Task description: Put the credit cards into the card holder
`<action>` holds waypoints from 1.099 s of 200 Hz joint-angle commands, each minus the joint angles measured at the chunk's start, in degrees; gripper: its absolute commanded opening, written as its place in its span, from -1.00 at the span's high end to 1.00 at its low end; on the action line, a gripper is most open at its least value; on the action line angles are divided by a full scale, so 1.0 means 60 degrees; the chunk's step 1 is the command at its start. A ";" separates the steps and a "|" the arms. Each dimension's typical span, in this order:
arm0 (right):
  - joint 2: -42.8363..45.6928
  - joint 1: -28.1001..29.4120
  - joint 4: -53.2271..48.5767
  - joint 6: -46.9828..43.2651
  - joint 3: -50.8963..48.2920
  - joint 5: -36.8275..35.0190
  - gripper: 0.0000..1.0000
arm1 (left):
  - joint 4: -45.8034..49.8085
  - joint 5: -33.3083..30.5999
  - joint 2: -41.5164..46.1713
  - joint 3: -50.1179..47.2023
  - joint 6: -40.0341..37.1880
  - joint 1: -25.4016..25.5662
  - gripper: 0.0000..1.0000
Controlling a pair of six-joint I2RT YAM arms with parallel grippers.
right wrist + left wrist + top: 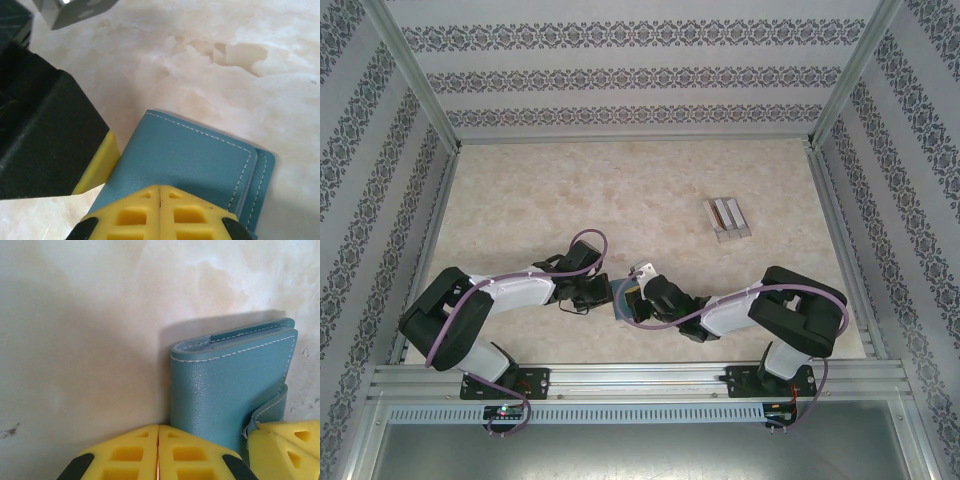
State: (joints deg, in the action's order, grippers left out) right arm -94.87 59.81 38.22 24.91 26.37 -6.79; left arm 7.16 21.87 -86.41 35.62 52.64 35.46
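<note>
Card holder point(225, 390): teal, grained, white stitching, folded shut

The left arm point(515, 290) and right arm point(730, 315) are built alike: smooth white shells set between bulky black joint housings point(445, 318). A purple cable point(500, 280) runs along each arm. Each arm is bolted down through a black base plate point(505, 382), and beside each plate are tiny red and green lights point(505, 410). The left gripper point(158, 440) and right gripper point(159, 200) have bright yellow fingers point(125, 455). These are moulded with rows of rectangular recesses and have black patches point(75, 467) at their outer corners.
</note>
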 commanded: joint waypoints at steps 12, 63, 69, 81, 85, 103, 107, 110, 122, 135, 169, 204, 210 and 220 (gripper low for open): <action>-0.0942 0.0314 -0.1266 -0.0963 -0.0802 0.0460 1.00 | -0.0094 -0.0274 -0.0454 -0.0057 0.0118 -0.0137 0.82; -0.1736 0.0260 -0.1530 -0.0733 -0.0454 0.0787 1.00 | -0.0041 -0.0196 -0.0476 0.0142 0.0034 -0.0320 0.82; -0.1712 0.0221 -0.1737 -0.0704 -0.0345 0.1002 1.00 | -0.0009 -0.0185 -0.0466 0.0171 0.0009 -0.0342 0.82; -0.1575 0.0151 -0.2253 -0.0700 -0.0045 0.1206 1.00 | 0.0010 -0.0214 -0.0405 0.0184 -0.0028 -0.0375 0.82; -0.1505 0.0120 -0.2466 -0.0742 0.0055 0.1263 1.00 | 0.0003 -0.0242 -0.0383 0.0165 -0.0040 -0.0410 0.82; -0.0989 -0.0161 -0.3325 -0.0925 0.0482 0.1564 1.00 | -0.0004 -0.0202 -0.0279 0.0135 -0.0043 -0.0530 0.82; -0.0851 -0.0274 -0.3514 -0.0953 0.0592 0.1712 1.00 | -0.0005 -0.0157 -0.0262 0.0148 -0.0051 -0.0576 0.82; -0.0735 -0.0350 -0.3630 -0.0968 0.0658 0.1813 1.00 | 0.0014 -0.0131 -0.0239 0.0155 -0.0064 -0.0591 0.82; -0.0275 -0.0604 -0.3916 -0.1011 0.0872 0.2106 1.00 | 0.0109 -0.0040 -0.0163 0.0221 -0.0174 -0.0677 0.82; 0.0140 -0.0824 -0.4078 -0.1088 0.1080 0.2375 0.90 | 0.0272 -0.0058 -0.0020 0.0291 -0.0324 -0.0733 0.81; 0.0737 -0.1413 -0.4925 -0.0592 0.2082 0.3277 0.66 | 0.0610 0.0065 0.0429 0.0468 -0.0583 -0.1043 0.81; 0.1185 -0.1472 -0.6584 -0.0145 0.3268 0.3419 0.47 | 0.0823 -0.0104 0.0794 0.0422 -0.0786 -0.1246 0.80; 0.1285 -0.1488 -0.6872 -0.0060 0.3365 0.3405 0.47 | 0.0867 0.0008 0.0780 0.0472 -0.0842 -0.1267 0.80; 0.1375 -0.1542 -0.7349 0.0036 0.3518 0.3383 0.47 | 0.0914 0.0075 0.0778 0.0489 -0.0968 -0.1270 0.80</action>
State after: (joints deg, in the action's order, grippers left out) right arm -89.65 51.11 4.25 22.61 44.27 11.75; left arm 9.74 22.44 -82.52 37.04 49.54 28.73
